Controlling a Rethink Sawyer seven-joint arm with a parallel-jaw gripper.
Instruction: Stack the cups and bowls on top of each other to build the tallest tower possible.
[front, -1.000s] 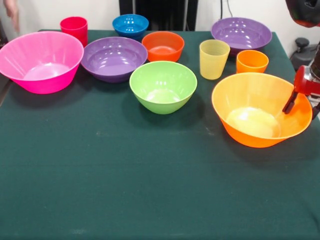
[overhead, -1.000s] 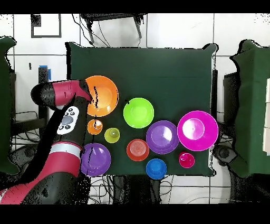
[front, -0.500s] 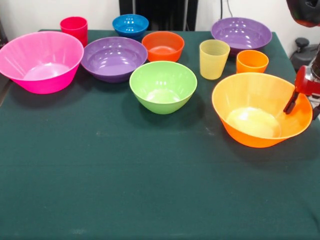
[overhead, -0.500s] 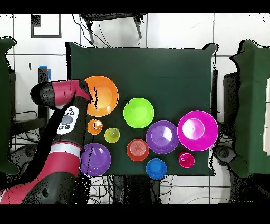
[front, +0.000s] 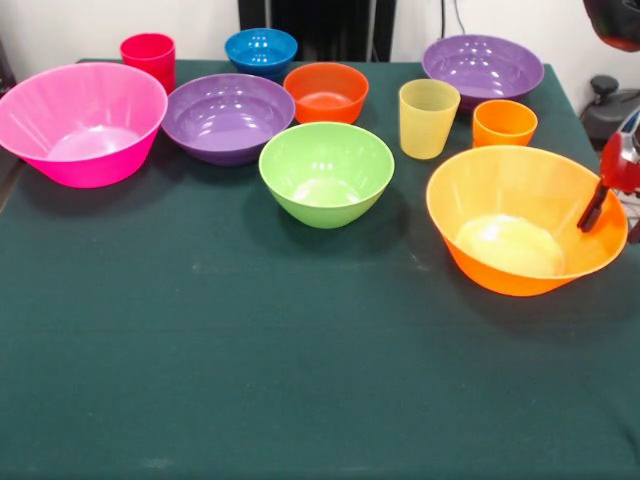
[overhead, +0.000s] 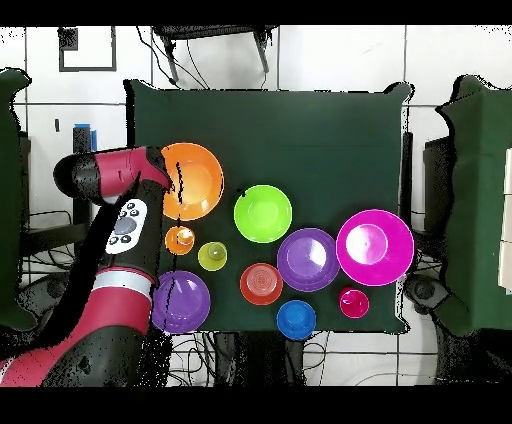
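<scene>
My gripper (front: 603, 205) is at the right rim of the big orange-yellow bowl (front: 510, 245), one dark finger inside the wall, open around the rim. Overhead, the gripper (overhead: 176, 186) sits at that bowl's (overhead: 200, 180) left edge. The bowl looks slightly tipped. Behind it stand the orange cup (front: 504, 122) and pale yellow cup (front: 428, 118). The lime green bowl (front: 326, 170) is mid-table. Two purple bowls (front: 228, 115) (front: 483, 68), the small orange bowl (front: 325, 92), blue bowl (front: 261, 50), red cup (front: 148, 55) and big pink bowl (front: 80, 120) all stand apart, unstacked.
The dark green tablecloth (front: 300, 380) covers the table, with a wide stretch in front of the bowls. The table's right edge runs close beside the big orange-yellow bowl. The red arm (overhead: 120, 250) lies over the table's left side in the overhead view.
The gripper has shifted a little to the right in the front view, and the big orange-yellow bowl has slid slightly right with it. The other bowls and cups have not moved.
</scene>
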